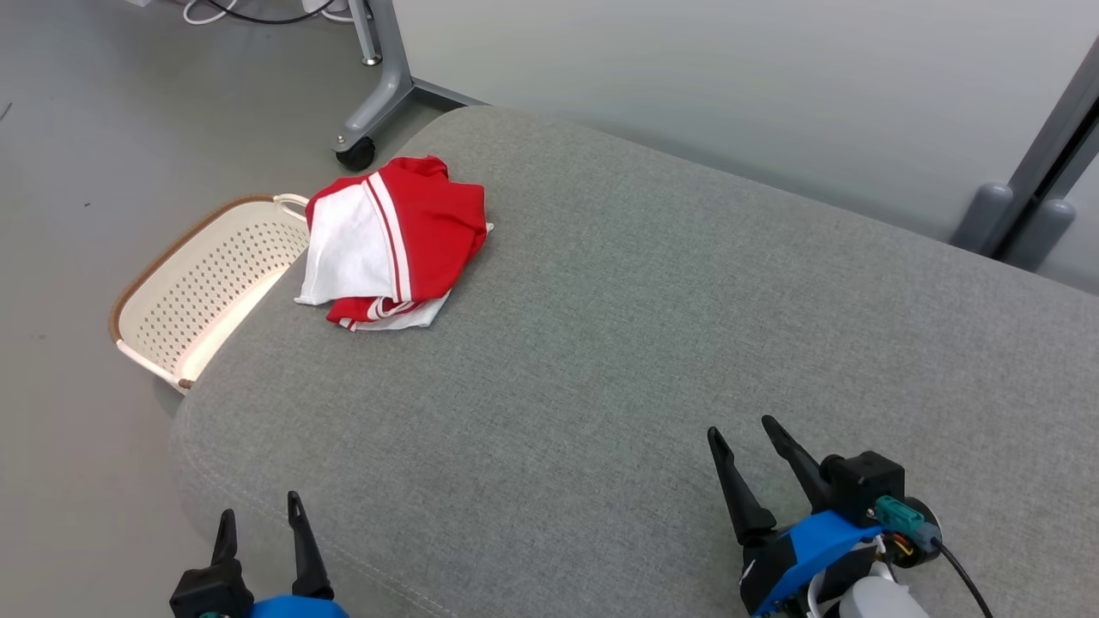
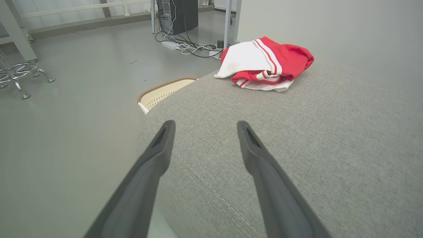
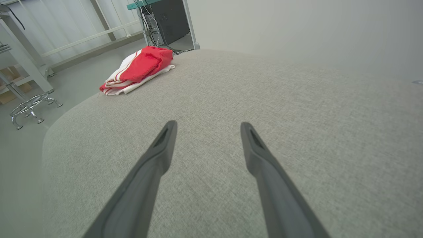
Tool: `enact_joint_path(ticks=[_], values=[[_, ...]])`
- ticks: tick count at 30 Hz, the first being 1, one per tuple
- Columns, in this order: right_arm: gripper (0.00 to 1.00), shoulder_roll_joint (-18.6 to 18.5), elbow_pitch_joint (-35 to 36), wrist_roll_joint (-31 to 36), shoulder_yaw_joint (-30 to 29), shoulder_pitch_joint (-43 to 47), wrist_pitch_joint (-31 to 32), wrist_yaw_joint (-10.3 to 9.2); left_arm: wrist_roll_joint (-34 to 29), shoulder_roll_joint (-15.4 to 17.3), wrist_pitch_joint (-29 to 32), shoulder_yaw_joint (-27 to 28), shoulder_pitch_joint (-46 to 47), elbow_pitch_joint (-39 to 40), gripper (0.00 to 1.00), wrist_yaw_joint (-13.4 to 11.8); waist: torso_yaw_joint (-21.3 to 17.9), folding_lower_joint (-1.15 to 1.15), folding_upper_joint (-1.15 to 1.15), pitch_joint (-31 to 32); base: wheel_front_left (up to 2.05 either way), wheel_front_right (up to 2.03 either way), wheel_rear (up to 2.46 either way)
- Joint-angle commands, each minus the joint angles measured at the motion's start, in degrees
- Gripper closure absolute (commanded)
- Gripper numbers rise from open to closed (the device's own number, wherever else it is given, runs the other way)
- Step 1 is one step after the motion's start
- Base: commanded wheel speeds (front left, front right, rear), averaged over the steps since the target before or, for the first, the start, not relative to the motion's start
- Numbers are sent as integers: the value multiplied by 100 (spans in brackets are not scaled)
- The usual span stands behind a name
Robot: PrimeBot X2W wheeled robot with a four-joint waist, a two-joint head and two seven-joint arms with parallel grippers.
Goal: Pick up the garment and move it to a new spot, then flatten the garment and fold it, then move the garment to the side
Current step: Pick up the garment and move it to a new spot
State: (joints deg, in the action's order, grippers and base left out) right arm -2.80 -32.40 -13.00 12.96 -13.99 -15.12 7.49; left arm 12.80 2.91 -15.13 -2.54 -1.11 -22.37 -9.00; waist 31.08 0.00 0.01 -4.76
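Grey cushion (image 1: 618, 343), broad, rounded corners, fabric top mostly bare.

Garment (image 1: 391, 240): red and white, striped trim, bunched in a loose, roughly folded heap. Lies on the cushion's far left corner, close to the edge. Nothing touches it.

Left gripper (image 1: 260, 506): over the cushion's near left edge, fingers spread wide, nothing between them. In the left wrist view the fingertips (image 2: 167, 132) hang just above the cushion's rounded corner, pointing toward the garment, well apart from it.

Right gripper (image 1: 740, 427): over the cushion's near right part, jaws released and empty. The right wrist view has both dark fingers (image 3: 165, 138) above bare fabric, garment far off at the cushion's far corner.

Perforated cream basket (image 1: 206, 275) with a brown rim: on the floor against the cushion's left side, partly tucked under the overhang, just beside the garment's corner.

Wheeled grey frame leg (image 1: 361, 146): on the floor beyond the cushion's far left corner.
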Motion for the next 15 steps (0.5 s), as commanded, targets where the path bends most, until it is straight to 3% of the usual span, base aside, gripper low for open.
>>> enact_joint_path(ticks=[1,5,15], values=[[0,-25,21,48,-7,-43,-2,1,14,-3,-2,-5,119,-51,0,47,-13,0,-1,-11,0,0,0],[0,-25,132,179,-81,-6,-2,1,79,-4,-2,32,435,-282,0,180,-64,0,-1,-131,0,0,0],[0,-147,607,492,275,-411,-2,1,42,4,-1,479,1831,-848,0,275,-804,0,-1,-1056,0,0,0]])
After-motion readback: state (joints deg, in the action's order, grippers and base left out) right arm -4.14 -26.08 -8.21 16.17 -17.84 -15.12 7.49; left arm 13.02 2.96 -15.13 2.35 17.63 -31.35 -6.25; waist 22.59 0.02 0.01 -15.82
